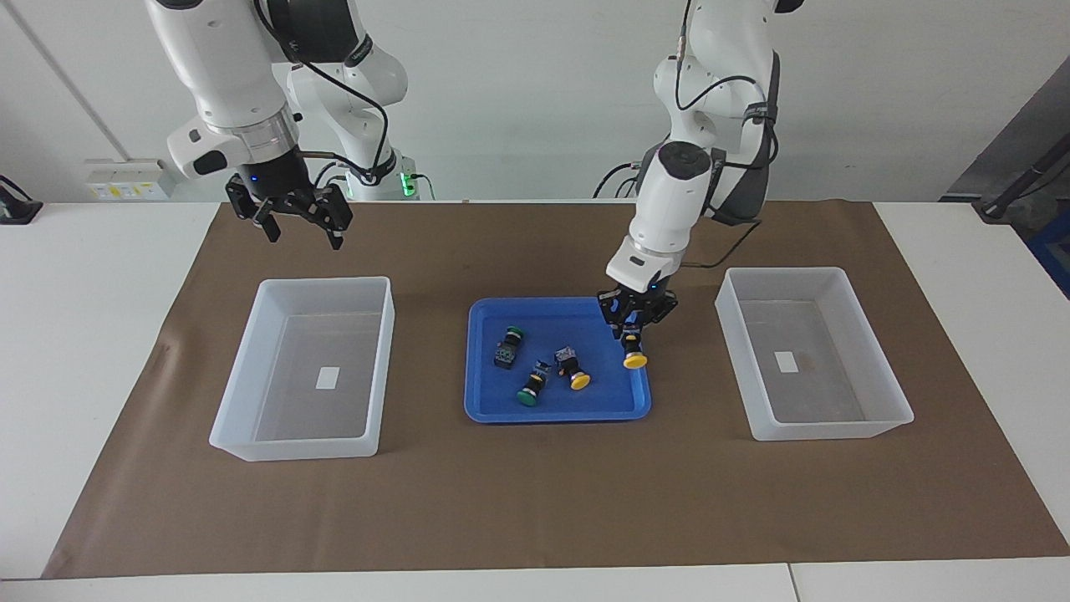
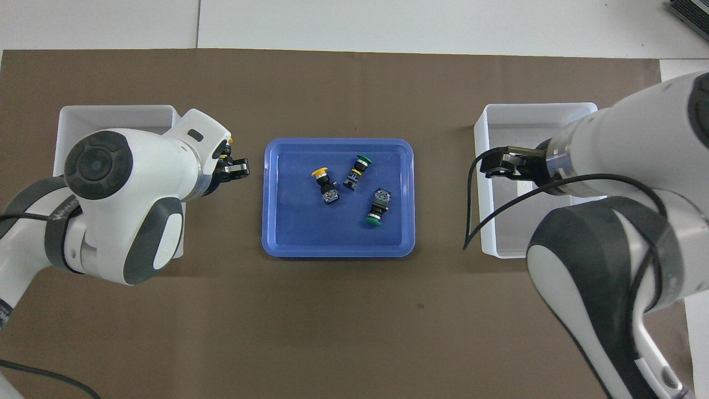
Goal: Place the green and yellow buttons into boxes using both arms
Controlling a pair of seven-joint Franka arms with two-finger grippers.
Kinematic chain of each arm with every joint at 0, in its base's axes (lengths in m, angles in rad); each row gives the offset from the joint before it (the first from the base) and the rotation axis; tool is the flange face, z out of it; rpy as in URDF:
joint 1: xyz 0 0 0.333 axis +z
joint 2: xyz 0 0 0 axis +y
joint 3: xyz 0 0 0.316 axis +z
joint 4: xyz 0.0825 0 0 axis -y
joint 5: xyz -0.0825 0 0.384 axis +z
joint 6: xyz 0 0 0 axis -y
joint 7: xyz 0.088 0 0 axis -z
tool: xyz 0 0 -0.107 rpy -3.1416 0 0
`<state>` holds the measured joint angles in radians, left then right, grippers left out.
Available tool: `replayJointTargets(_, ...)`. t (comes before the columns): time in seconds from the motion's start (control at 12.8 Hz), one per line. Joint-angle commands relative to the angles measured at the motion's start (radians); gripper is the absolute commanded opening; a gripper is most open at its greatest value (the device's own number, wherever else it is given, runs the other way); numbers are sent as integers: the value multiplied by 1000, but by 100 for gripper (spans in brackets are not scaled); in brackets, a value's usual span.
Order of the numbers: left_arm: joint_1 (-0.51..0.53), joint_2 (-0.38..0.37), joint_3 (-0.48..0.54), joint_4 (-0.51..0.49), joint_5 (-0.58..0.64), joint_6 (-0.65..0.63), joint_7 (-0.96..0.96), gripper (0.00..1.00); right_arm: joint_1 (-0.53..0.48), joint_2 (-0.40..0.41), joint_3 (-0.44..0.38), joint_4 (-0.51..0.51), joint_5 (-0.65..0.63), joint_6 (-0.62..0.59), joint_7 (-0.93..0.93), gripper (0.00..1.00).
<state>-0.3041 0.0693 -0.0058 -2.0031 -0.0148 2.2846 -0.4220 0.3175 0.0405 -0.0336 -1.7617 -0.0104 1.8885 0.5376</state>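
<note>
While the left gripper (image 1: 633, 328), clenched on a yellow button (image 1: 634, 358), hangs at the blue tray's (image 1: 501, 414) three-o'clock rim, the next move should be carrying it over the box (image 1: 886, 418); the right gripper (image 1: 294, 219) moves toward the tray, fingers spread.

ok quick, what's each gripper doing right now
Left gripper: shut on a yellow button, raised over the blue tray's edge.
Right gripper: open, holding nothing.

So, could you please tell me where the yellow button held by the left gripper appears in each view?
Facing view: the held yellow button hangs cap-down from the left gripper, above the blue tray's rim.
Overhead view: only a yellow sliver shows beside the gripper.
Shared landmark: the blue tray.
</note>
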Motion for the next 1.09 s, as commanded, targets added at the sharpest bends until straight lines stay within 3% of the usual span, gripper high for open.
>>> replayJointTargets(0.0, 114, -26, -8, -16, 18, -4, 148, 0, 84, 112, 3, -2, 10, 131, 141, 100)
replayJointTargets(0.23, 249, -16, -11, -26, 13, 68, 323, 0, 147, 222, 4, -4, 10, 288, 275, 100)
replayJointTargets(0.47, 345, 4, -13, -77, 9, 146, 493, 0, 202, 286, 4, -10, 9, 360, 332, 100)
replayJointTargets(1.01, 408, 121, -13, -109, 7, 302, 535, 0, 255, 326, 3, -105, 1, 446, 337, 95)
